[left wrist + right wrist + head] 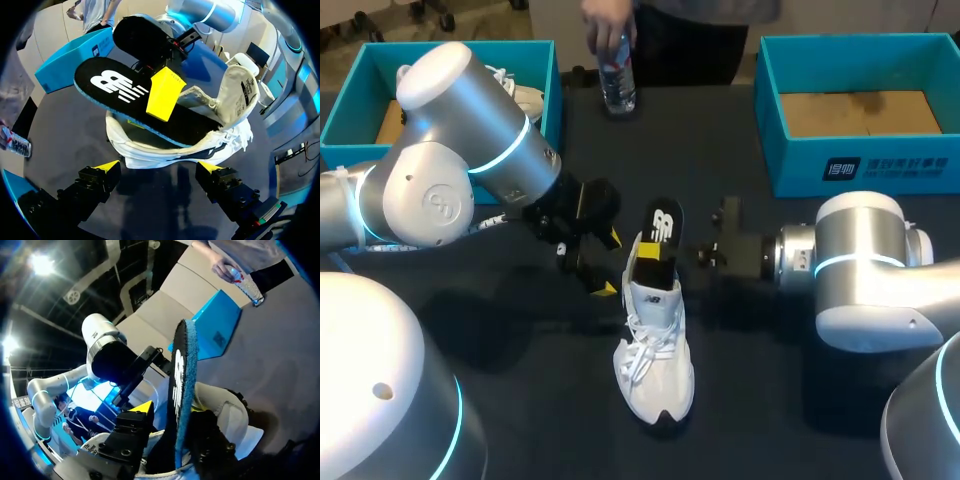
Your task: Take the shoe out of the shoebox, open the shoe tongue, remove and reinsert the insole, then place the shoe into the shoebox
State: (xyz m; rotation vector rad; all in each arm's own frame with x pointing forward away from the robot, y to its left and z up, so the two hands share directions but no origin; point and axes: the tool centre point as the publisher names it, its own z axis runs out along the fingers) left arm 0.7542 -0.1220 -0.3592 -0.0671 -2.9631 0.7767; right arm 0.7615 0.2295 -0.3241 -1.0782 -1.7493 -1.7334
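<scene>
The dark table (pixel 760 390) carries two teal boxes at its far side, the left shoebox (pixel 342 105) and the right shoebox (pixel 865 165), well apart. Between them, nearer the robot, the white shoe (pixel 655 365) stands on its sole, toe toward the robot. The black insole (pixel 663 222) slants up out of its opening, and the right gripper (pixel 655 252) is closing on it. The left gripper (pixel 608 263) sits just beside the shoe, fingers apart, holding nothing. At the far edge a person's hand (pixel 608 28) grips a water bottle (pixel 618 85).
</scene>
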